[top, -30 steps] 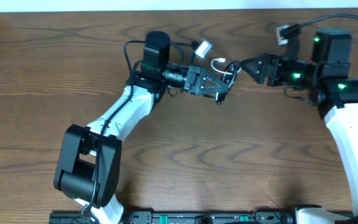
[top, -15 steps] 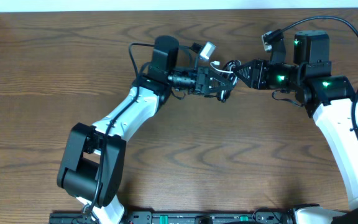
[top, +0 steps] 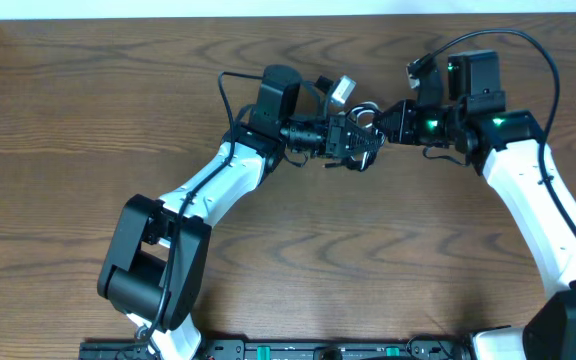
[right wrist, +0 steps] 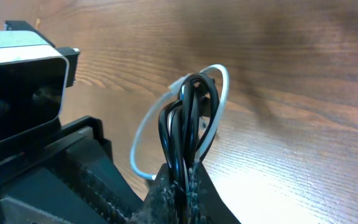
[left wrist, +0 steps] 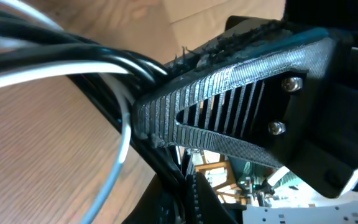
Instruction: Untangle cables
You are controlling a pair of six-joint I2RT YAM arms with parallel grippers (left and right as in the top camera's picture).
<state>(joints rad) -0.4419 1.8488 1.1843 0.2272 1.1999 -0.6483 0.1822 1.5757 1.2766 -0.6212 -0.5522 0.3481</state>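
Both grippers meet at the far middle of the wooden table [top: 298,250]. We see the left gripper [top: 361,146] with fingers clamped on the cable bundle [top: 364,110] — black cable [right wrist: 190,118] and white cable [right wrist: 225,84] looped together. The right gripper [right wrist: 182,182] has its tips pinching the same bundle — it sits between the two.

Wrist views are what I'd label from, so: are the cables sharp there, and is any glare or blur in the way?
Left wrist: the cables look soft, very near the lens; the ribbed finger is sharp. Right wrist: the cables are in focus, the far table is blurred, and a glare patch lies on the wood at lower right. Overhead: even light, sharp.
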